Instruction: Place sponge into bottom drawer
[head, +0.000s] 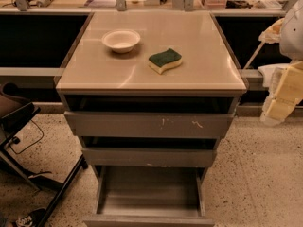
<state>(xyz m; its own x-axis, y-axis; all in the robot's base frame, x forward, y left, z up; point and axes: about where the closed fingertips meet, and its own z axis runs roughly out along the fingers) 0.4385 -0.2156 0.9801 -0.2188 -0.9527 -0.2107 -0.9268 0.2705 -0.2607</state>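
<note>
The sponge [165,60] lies green side up on the cabinet top [94,72], right of centre and towards the near edge; the white bowl [121,40] stands to its left and farther back, apart from it; the bottom drawer [149,193] is pulled well out towards the near side, below two drawers that are slightly ajar; the gripper [283,94] hangs at the right edge, beside the cabinet and well apart from the sponge; it is open.

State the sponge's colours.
The sponge is dark green over pale yellow, camera view. The hand is at the right edge.
</note>
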